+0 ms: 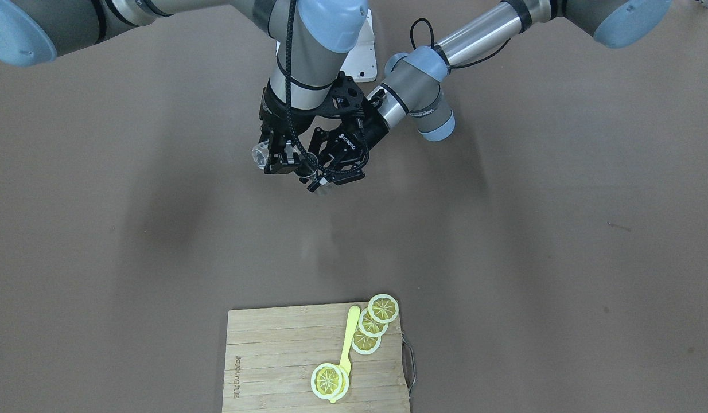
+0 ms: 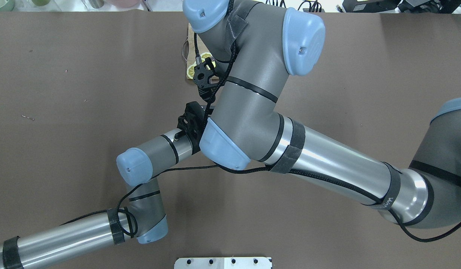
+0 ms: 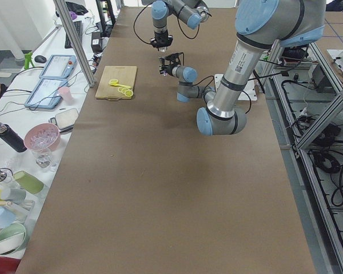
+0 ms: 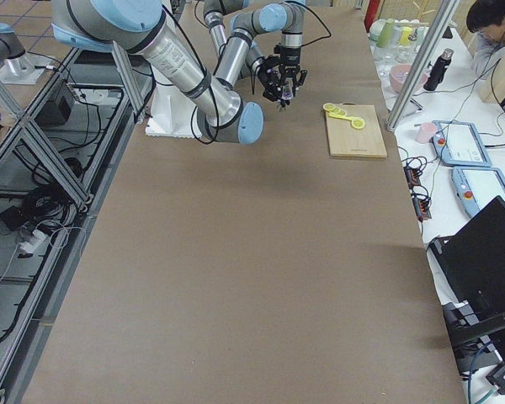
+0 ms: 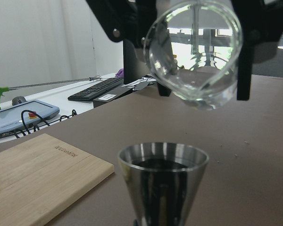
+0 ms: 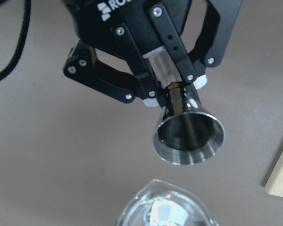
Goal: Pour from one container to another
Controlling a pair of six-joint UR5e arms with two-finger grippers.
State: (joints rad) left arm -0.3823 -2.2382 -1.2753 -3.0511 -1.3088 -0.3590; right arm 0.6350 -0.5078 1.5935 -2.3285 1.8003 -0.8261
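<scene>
Spillage is our big worry here. Our right gripper [image 5: 192, 44] is clamped on a clear glass [image 5: 198, 75], which is tipped so its mouth faces down and toward the left wrist camera. In that view the glass hangs at 12 o'clock from the metal cup [image 5: 162, 181], apart from it with no contact. Our left gripper [image 6: 175, 92] is pinched on the cup's narrow waist and holds it mouth-up in mid-air above the table [image 1: 560, 258].

The cup's mouth is small next to the glass's, so if the lip isn't right over it the stream lands on the table. In the right wrist view the cup sits at 12 o'clock from the glass rim and looks a bit offset, though we can't be sure from that angle.

Tipping too fast could overshoot or overflow, and we can't tell how much liquid is in either one. That waist grip is thin too, so a bump from the glass could twist the cup. Both wrists are crowded together, so any correction risks a knock.

From the front, the cutting board [image 1: 273, 355] with lemon slices [image 1: 383, 308] and a spoon [image 1: 349, 338] lies at 6 o'clock, well apart.
</scene>
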